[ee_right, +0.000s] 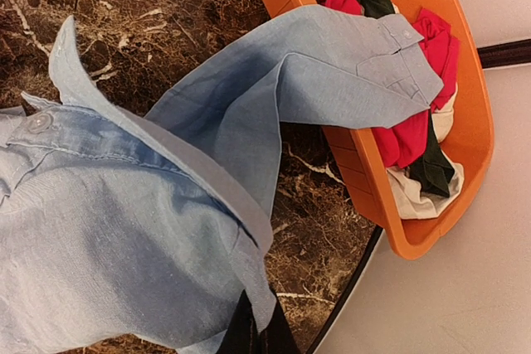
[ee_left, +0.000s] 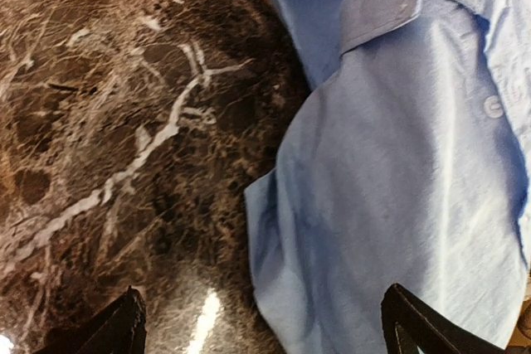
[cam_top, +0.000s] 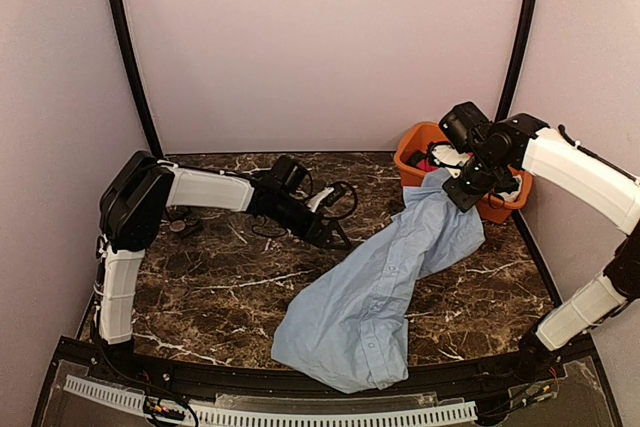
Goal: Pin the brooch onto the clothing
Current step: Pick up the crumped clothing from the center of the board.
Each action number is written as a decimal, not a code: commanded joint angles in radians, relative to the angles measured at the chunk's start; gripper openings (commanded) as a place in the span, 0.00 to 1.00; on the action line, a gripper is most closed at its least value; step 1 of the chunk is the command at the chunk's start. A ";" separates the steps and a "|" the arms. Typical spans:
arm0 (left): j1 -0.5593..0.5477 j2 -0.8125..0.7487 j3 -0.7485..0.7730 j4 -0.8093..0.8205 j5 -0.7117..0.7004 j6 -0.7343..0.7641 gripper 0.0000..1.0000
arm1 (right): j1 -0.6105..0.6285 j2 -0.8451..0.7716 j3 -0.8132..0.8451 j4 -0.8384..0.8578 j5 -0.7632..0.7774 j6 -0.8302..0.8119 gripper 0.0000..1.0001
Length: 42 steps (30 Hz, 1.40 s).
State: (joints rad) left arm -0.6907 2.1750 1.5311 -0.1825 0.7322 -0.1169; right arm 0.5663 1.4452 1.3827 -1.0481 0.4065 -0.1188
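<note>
Early stage. R gripper (cam_top: 462,190) clenched on shirt (cam_top: 380,287), holding one end up by orange basket (cam_top: 408,152); rest draped on table (cam_top: 200,277). L gripper (cam_top: 338,217) spread wide, empty. Brooch (cam_top: 180,226), prob. the small dark disc by L arm, untouched; pinning not yet begun.

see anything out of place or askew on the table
The blue shirt lies bunched diagonally across the marble table, not flat. One sleeve hangs over the rim of the orange basket, onto the clothes inside, and the right gripper is shut on the shirt's collar.
</note>
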 commanded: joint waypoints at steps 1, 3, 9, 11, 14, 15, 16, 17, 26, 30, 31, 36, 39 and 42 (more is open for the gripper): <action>0.001 0.007 -0.048 0.151 0.190 -0.135 0.99 | -0.005 -0.004 -0.013 0.004 0.019 0.022 0.00; -0.003 0.030 -0.047 0.203 0.226 -0.179 0.99 | -0.004 -0.004 -0.011 0.002 0.019 0.024 0.00; -0.039 0.100 0.043 0.155 0.220 -0.160 0.99 | -0.003 -0.005 -0.002 -0.003 0.024 0.026 0.00; -0.057 0.132 0.087 0.081 0.190 -0.130 0.99 | -0.002 -0.004 0.002 -0.004 0.026 0.027 0.00; -0.072 0.157 0.124 0.073 0.177 -0.133 0.91 | 0.000 -0.003 0.006 -0.006 0.032 0.027 0.00; -0.072 0.167 0.125 0.098 0.192 -0.145 0.85 | 0.001 -0.005 0.007 -0.005 0.035 0.027 0.00; -0.072 0.172 0.125 0.111 0.197 -0.170 0.72 | 0.001 -0.006 0.007 -0.006 0.036 0.027 0.00; -0.072 0.176 0.124 0.142 0.213 -0.180 0.68 | 0.000 -0.007 0.007 -0.006 0.038 0.027 0.00; -0.071 0.122 0.101 0.318 0.199 -0.308 0.01 | 0.001 -0.009 0.027 0.003 0.096 0.034 0.00; -0.039 -0.030 0.073 0.388 0.073 -0.320 0.01 | -0.002 -0.006 0.054 0.057 0.116 0.047 0.00; -0.024 -0.053 0.075 0.388 0.056 -0.318 0.01 | -0.005 -0.005 0.063 0.082 0.116 0.051 0.00; 0.023 -0.187 0.116 0.313 -0.046 -0.249 0.01 | -0.006 0.003 0.114 0.257 0.025 0.024 0.00; 0.042 -0.238 0.097 0.315 -0.079 -0.237 0.01 | -0.006 0.032 0.148 0.404 -0.147 -0.043 0.00; 0.089 -0.311 0.035 0.347 -0.158 -0.247 0.01 | -0.005 0.138 0.290 0.511 -0.265 -0.092 0.00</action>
State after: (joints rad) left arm -0.6380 1.9388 1.6268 0.1539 0.6800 -0.3801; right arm 0.5644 1.4734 1.5173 -0.7818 0.3374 -0.1383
